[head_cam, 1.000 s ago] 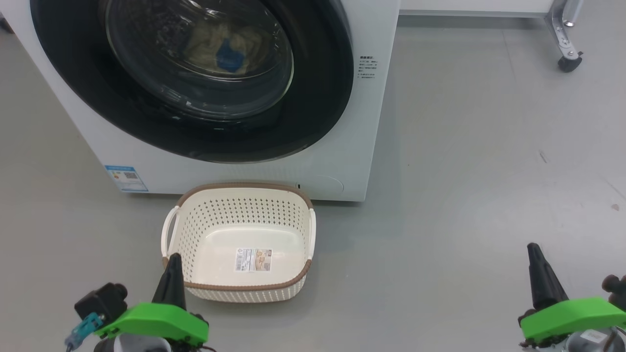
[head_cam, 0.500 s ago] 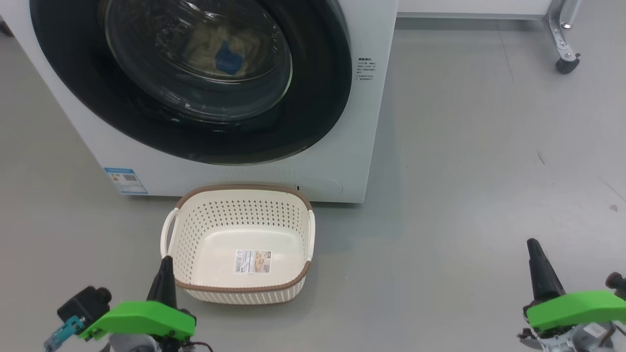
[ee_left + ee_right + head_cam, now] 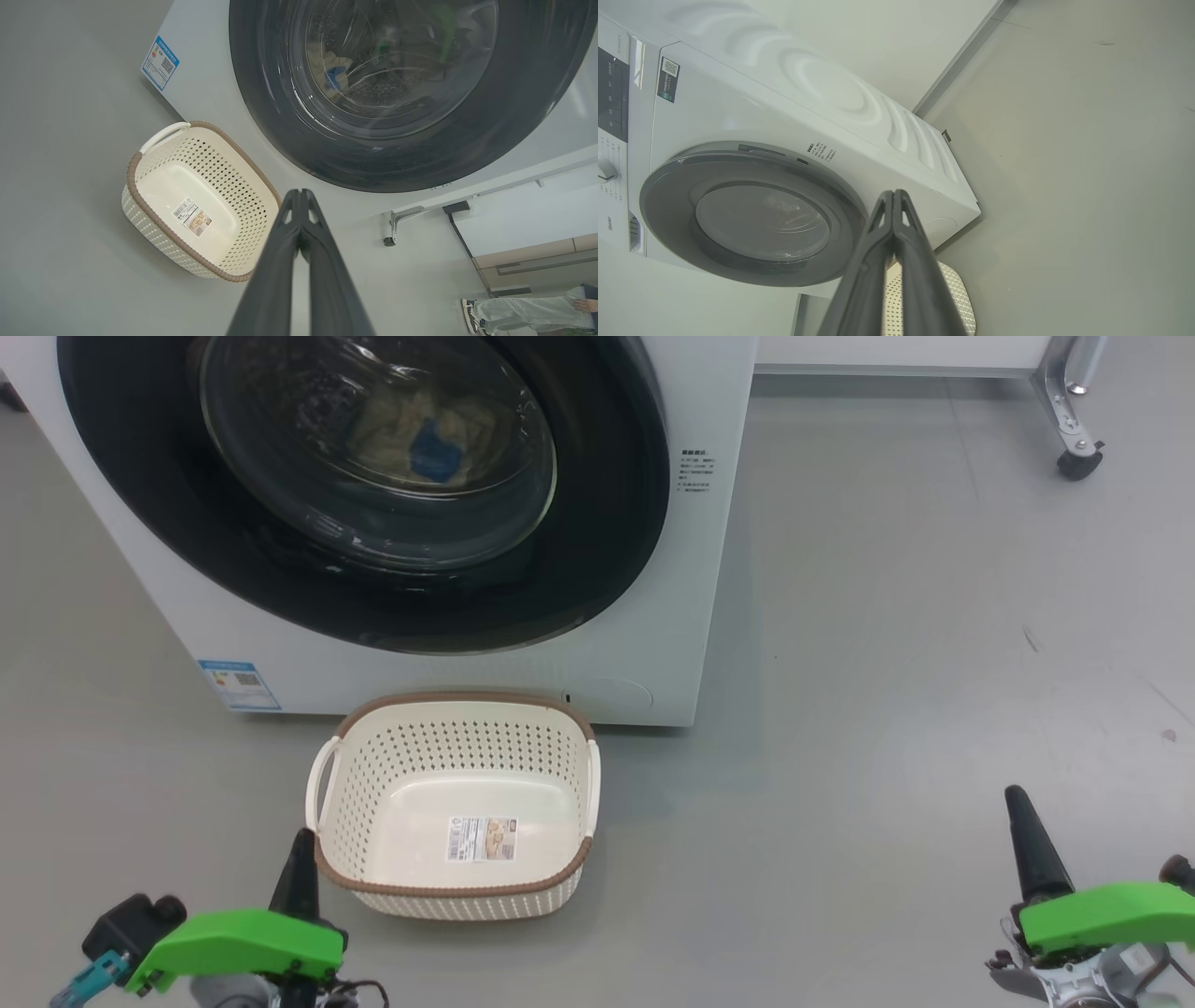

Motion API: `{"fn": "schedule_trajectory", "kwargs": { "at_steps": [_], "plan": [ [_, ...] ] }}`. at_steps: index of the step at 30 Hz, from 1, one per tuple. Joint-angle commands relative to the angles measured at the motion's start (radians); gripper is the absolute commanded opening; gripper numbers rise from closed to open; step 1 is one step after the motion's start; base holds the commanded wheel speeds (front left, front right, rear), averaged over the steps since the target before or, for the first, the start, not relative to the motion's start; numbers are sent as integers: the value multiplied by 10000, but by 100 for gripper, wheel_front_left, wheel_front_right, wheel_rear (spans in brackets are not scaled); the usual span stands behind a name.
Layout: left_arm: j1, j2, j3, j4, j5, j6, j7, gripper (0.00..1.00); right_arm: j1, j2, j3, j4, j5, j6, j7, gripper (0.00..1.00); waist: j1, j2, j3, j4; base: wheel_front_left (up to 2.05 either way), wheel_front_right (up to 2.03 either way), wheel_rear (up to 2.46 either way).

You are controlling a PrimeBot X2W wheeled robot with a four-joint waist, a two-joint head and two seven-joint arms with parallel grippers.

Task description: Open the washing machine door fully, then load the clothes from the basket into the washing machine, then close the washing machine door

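The white washing machine (image 3: 709,569) fills the upper left of the head view. Its door (image 3: 616,523), black-rimmed, sits flush against the front. Through the glass bowl I see the pale-yellow clothes (image 3: 420,434) with a blue patch lying inside the drum; the left wrist view shows these clothes (image 3: 334,70) too. The cream basket (image 3: 448,747) stands on the floor before the machine, holding nothing but its label sticker. My left gripper (image 3: 302,845) is shut, empty, just off the basket's near left corner. Far to the right, my right gripper (image 3: 1018,803) is shut and empty over the floor.
A wheeled metal leg (image 3: 1074,429) stands at the back right. A blue label (image 3: 238,683) is low on the machine's front. A person's legs and shoes (image 3: 514,312) stand on the floor far off. Grey floor spreads to the right of the machine.
My left gripper has drawn back, left and lower in the head view, away from the basket's rim. The right gripper has hardly moved. Door and basket stand as before.
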Motion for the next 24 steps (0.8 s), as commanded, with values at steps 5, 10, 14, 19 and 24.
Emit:
{"fn": "schedule_trajectory", "kwargs": {
  "at_steps": [5,10,14,19,24],
  "plan": [
    [-246,56,462,-370,-820,-65,223,0,-633,-280,101,-159,838,-19,140,0,-1,0,-24,-13,0,0,0],
    [-232,52,584,-382,-1273,-81,341,0,-707,-288,102,-81,1290,-20,216,0,-1,0,-40,-22,0,0,0],
    [-217,48,705,-395,-1726,-97,459,0,-782,-296,102,-4,1740,-21,292,0,-1,0,-56,-30,0,0,0],
    [-199,44,857,-410,-2293,-116,606,0,-876,-304,101,92,2302,-23,388,0,-1,0,-77,-41,0,0,0],
    [-180,40,1008,-426,-2860,-136,753,0,-970,-312,99,189,2864,-24,486,0,-1,0,-97,-52,0,0,0]
  ]
}}
